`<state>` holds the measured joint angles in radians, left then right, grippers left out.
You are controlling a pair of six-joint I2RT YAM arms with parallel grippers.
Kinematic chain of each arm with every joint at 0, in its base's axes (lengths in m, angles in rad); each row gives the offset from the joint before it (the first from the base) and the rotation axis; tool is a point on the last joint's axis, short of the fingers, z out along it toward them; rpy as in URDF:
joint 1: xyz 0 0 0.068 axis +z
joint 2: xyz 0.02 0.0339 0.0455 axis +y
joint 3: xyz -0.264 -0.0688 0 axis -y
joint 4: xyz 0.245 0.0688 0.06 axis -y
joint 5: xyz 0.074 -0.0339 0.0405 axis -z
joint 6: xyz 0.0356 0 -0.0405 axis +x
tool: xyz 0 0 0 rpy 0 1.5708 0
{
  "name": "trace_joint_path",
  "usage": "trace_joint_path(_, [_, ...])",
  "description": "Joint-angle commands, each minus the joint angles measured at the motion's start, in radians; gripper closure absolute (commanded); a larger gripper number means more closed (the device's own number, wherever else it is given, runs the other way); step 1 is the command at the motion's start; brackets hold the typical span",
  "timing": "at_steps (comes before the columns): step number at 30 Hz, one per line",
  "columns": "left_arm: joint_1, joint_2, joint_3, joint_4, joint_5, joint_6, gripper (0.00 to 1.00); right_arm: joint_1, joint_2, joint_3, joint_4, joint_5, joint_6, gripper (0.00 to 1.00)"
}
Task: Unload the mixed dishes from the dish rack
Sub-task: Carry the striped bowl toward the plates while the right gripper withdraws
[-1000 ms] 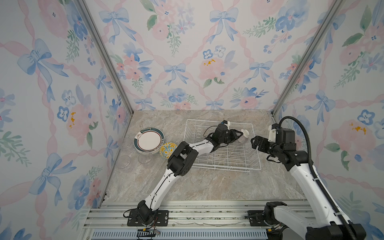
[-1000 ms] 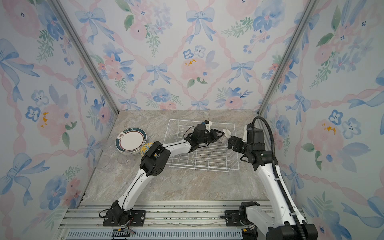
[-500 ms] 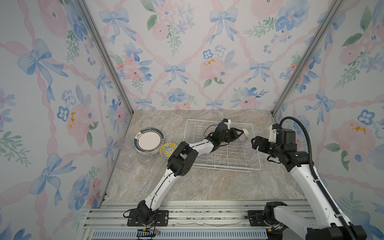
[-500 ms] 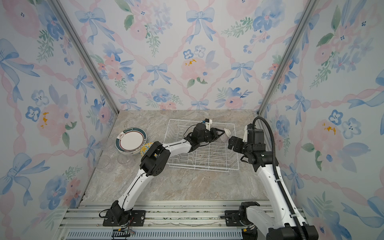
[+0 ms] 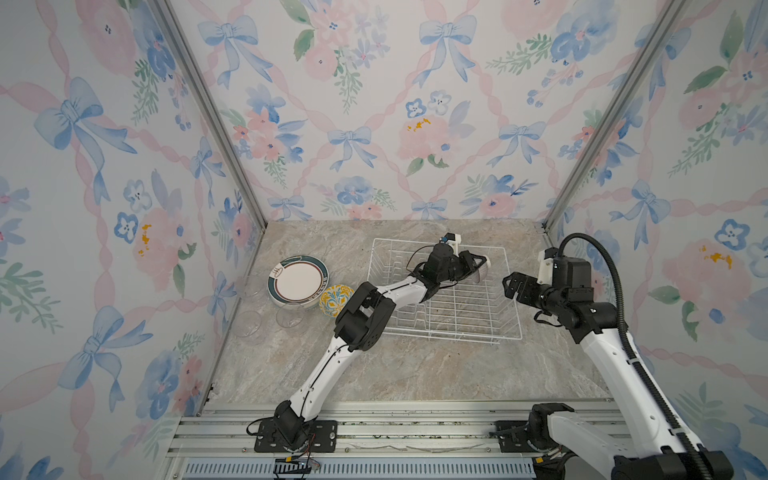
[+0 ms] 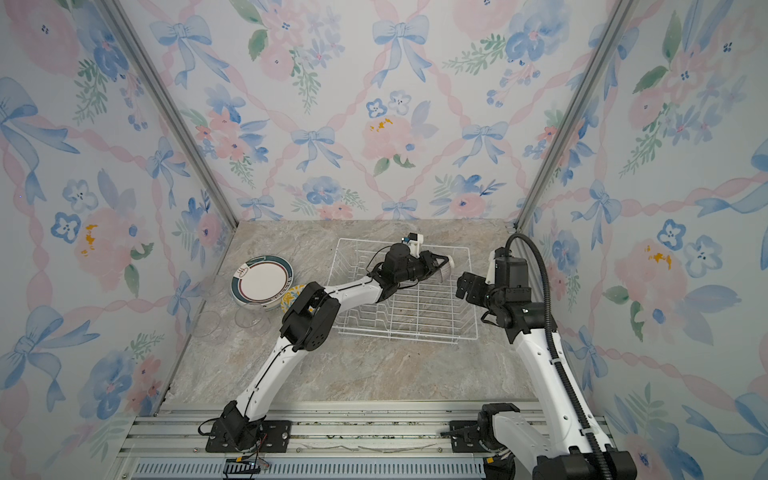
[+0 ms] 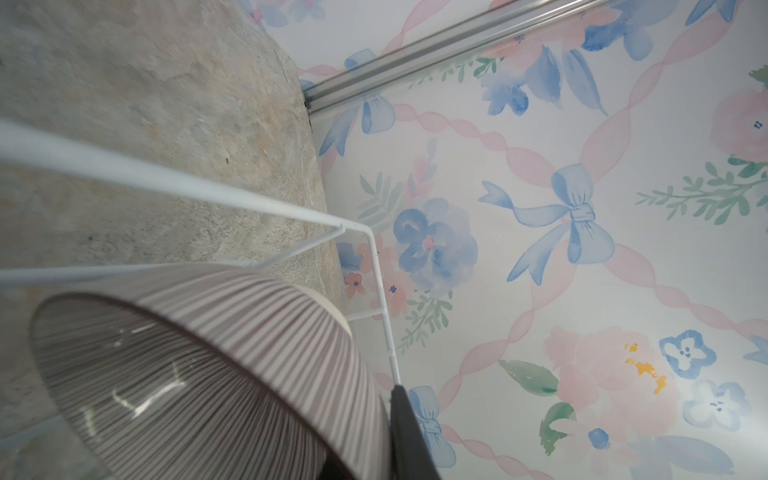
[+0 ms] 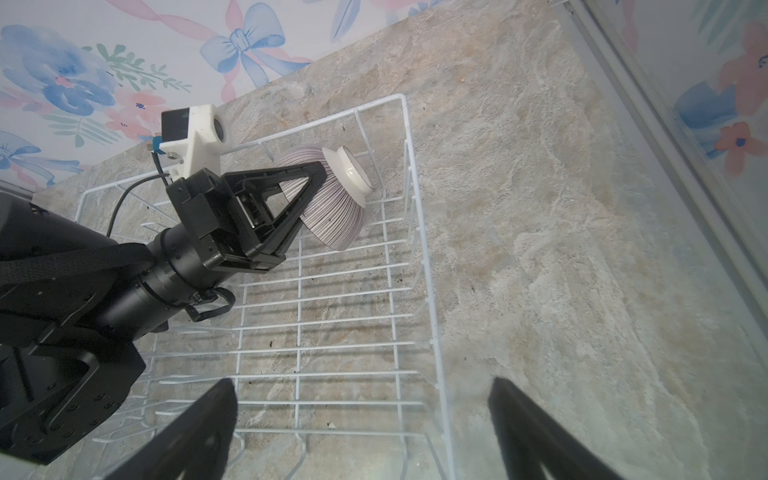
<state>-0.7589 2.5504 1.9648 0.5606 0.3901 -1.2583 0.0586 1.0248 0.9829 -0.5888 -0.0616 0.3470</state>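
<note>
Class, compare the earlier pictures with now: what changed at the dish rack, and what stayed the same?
The left claw, partly open a second ago, has shut on the purple-striped ceramic bowl in the far corner of the white wire dish rack. Unchanged: the right claw waits open beside the rack; the stacked patterned plates, yellow-blue bowl and clear glass cups sit left of it.

Only the left gripper (image 5: 473,266) changes. 1 second ago its jaws gape around the rim of the purple-striped bowl (image 5: 483,269), which sits toward 1 o'clock in the dish rack (image 8: 417,199). Half a second ago they are narrower, and now they pinch that rim. In the right wrist view 1 finger (image 8: 305,189) lies flat against the striped outer wall. The fingertips also sit slightly further toward 12 o'clock.
</note>
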Motion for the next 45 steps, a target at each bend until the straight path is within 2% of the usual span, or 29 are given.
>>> trace_joint_path(1, [0.009, 0.039, 0.037, -0.011, 0.007, 0.010, 0.90, -0.009, -0.012, -0.012, -0.024, 0.019, -0.012, 0.04])
trace_joint_path(4, [0.010, 0.037, 0.034, -0.011, 0.009, 0.012, 0.92, -0.010, -0.009, -0.013, -0.024, 0.021, -0.012, 0.03])
trace_joint_path(7, [0.012, 0.032, 0.031, -0.013, 0.012, 0.017, 0.99, -0.010, -0.008, -0.014, -0.022, 0.019, -0.008, 0.03])
trace_joint_path(13, [0.012, -0.009, 0.011, -0.018, 0.015, 0.055, 1.00, -0.009, -0.015, -0.014, -0.019, 0.005, 0.001, 0.03])
trace_joint_path(25, [0.001, -0.248, -0.136, -0.194, -0.038, 0.228, 1.00, -0.010, -0.053, -0.023, -0.023, -0.016, 0.016, 0.03])
trace_joint_path(31, [0.000, -0.398, -0.197, -0.356, -0.099, 0.372, 1.00, -0.009, -0.094, -0.002, -0.041, -0.023, 0.027, 0.03])
trace_joint_path(36, [0.001, -0.583, -0.304, -0.482, -0.190, 0.501, 1.00, -0.008, -0.106, 0.013, -0.051, -0.046, 0.035, 0.03])
trace_joint_path(45, [0.019, -0.890, -0.449, -0.733, -0.363, 0.643, 1.00, -0.006, -0.125, 0.016, -0.066, -0.086, 0.037, 0.03])
